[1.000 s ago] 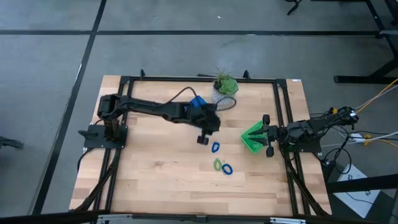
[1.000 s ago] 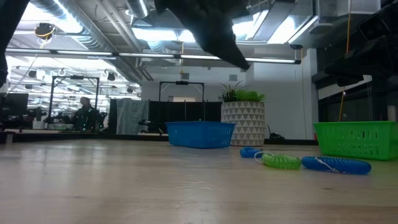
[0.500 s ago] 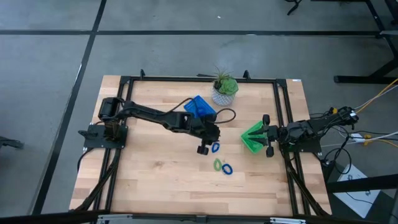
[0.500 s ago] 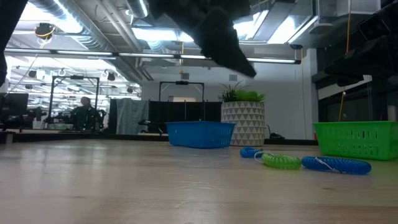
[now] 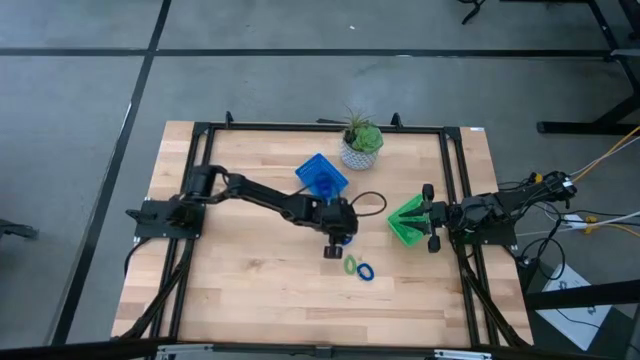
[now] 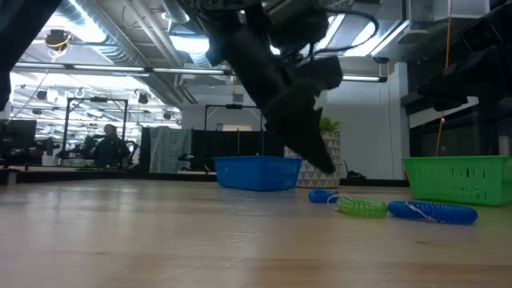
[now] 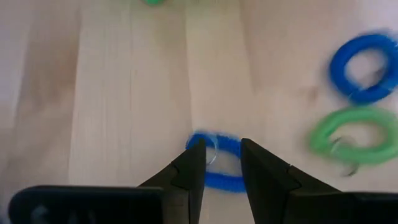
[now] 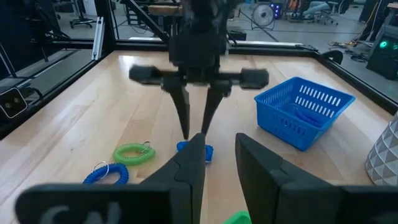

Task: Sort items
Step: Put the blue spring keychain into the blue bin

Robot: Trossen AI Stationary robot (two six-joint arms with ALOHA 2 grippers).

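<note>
Three rings lie flat on the wood: a blue ring (image 5: 346, 238) (image 7: 214, 177), a light green ring (image 5: 350, 265) (image 7: 351, 134) and a second blue ring (image 5: 366, 272) (image 7: 367, 68). My left gripper (image 7: 222, 152) (image 6: 324, 164) is open and points down just above the first blue ring. In the left wrist view its fingers stand on either side of that ring's far rim, and the low view shows them short of it. My right gripper (image 8: 214, 149) is open and waits at the green tray (image 5: 408, 220).
The blue tray (image 5: 322, 175) (image 8: 305, 112) stands toward the far edge and holds blue rings. A potted plant (image 5: 360, 145) is behind it. The green tray (image 6: 460, 180) sits right of the rings. Bare wood lies to the left and near side.
My left gripper has moved from beside the blue tray toward the table's near edge and down, ending just above the blue ring. The rings have not moved.
</note>
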